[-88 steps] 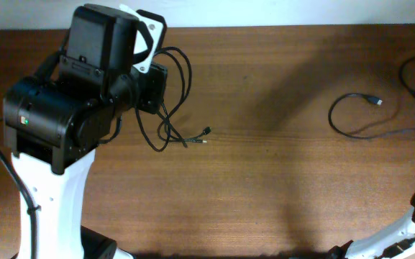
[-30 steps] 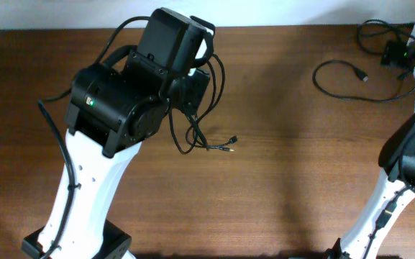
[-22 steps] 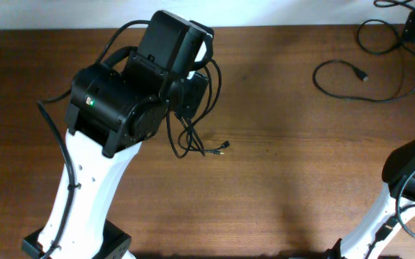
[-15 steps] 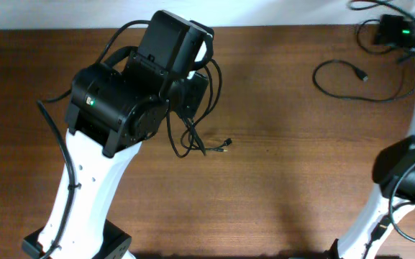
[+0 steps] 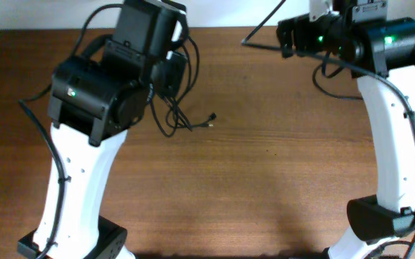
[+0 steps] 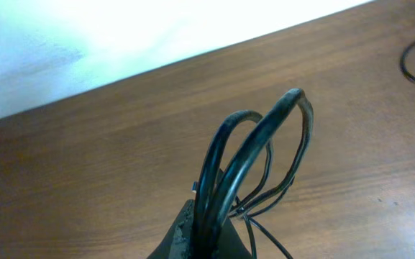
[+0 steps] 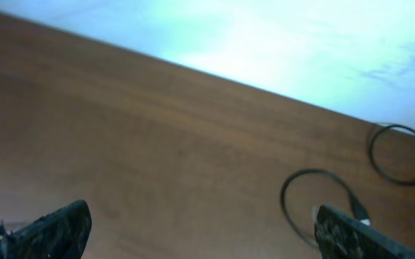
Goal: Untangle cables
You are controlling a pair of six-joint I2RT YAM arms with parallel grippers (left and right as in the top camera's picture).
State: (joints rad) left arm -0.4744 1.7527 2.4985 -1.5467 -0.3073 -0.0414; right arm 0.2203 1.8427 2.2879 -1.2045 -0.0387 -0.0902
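Right tool (image 7: 200,234) further left, agape; cables (image 6: 259,140) in left tool (image 6: 201,239)

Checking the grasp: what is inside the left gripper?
The left gripper holds two loops of the cables, arching out from its closed jaws. How many strands are pinched lower down cannot be seen; the loops cover that spot.

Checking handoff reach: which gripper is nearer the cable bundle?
Left. The left gripper is shut on the cable bundle; the right gripper is open, well off to its right.
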